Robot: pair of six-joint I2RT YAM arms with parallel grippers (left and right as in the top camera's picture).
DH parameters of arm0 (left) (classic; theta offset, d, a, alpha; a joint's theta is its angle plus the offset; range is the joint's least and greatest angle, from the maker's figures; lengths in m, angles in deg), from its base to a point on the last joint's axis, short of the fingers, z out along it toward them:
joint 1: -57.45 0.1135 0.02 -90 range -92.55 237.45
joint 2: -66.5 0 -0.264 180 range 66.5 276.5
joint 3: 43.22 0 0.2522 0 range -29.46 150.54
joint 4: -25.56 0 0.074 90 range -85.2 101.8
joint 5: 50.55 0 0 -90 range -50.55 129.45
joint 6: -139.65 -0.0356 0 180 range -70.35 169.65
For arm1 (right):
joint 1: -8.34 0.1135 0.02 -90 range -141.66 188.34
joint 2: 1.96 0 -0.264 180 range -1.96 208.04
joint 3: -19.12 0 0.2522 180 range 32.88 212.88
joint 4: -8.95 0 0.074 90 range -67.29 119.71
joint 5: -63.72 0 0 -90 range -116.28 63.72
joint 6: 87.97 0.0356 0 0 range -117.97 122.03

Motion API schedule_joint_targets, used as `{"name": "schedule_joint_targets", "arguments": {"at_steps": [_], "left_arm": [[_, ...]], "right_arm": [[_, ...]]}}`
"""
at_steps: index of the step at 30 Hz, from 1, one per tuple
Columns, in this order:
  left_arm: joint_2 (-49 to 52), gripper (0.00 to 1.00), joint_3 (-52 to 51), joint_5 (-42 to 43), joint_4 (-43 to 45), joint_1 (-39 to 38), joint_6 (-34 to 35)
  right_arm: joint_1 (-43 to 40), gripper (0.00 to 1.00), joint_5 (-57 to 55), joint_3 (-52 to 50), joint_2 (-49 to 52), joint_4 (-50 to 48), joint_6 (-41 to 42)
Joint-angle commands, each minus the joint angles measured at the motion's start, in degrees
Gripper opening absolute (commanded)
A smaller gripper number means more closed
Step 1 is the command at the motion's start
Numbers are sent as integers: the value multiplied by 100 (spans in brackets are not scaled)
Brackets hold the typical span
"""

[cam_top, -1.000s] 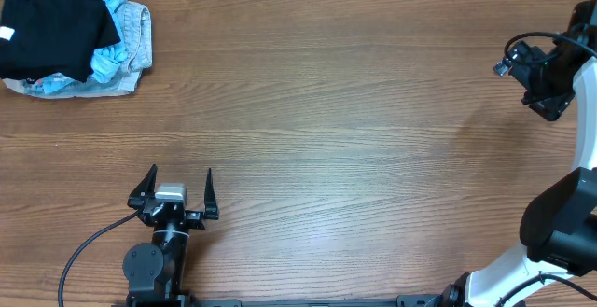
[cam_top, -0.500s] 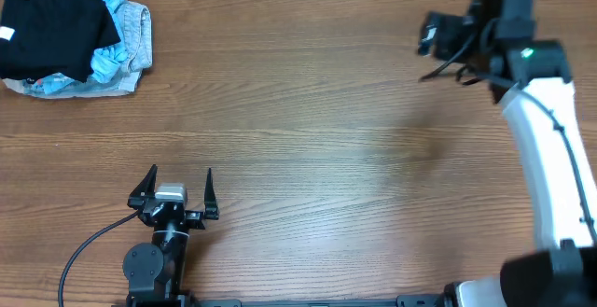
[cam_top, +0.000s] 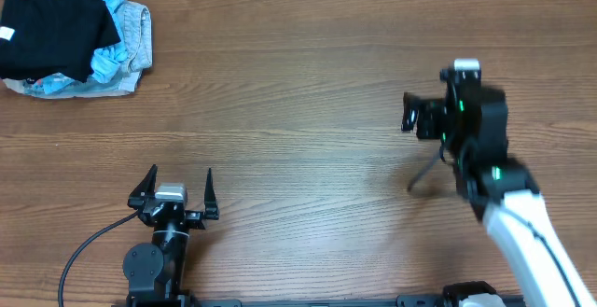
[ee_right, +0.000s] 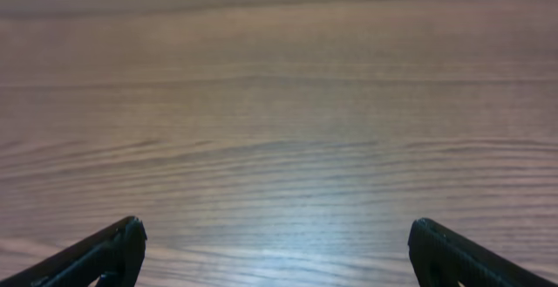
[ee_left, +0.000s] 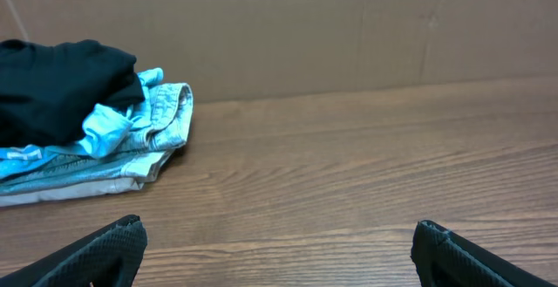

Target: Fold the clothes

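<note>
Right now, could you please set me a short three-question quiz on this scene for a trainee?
1. True or false: the left gripper holds the black garment.
2. The black garment lies on top of: A) pale blue clothes; B) a tray; C) a box.
3. Is the right gripper open or shut?
Key: 1 false; 2 A; 3 open.

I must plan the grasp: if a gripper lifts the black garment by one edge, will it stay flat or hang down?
Probably floppy: the black garment lies in soft folds, so it would likely droop. It rests on the pale clothes, so a pull may drag them along.
</note>
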Motion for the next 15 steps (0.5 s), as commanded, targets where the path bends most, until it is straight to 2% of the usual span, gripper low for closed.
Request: {"name": "schedule_joint_targets", "arguments": {"at_steps": [1, 9, 15], "left_arm": [[-55, 100, -22, -39, -15, -37, 92], [-55, 100, -22, -39, -13, -37, 92], [-55, 100, -22, -42, -15, -37, 92]], "right_arm": [[-31, 100, 372, -1158, -927, -881, -50], [-31, 100, 643, -3834, -3049, -3346, -46], [-46, 100, 573, -4463, -4424, -3023, -50]]}}
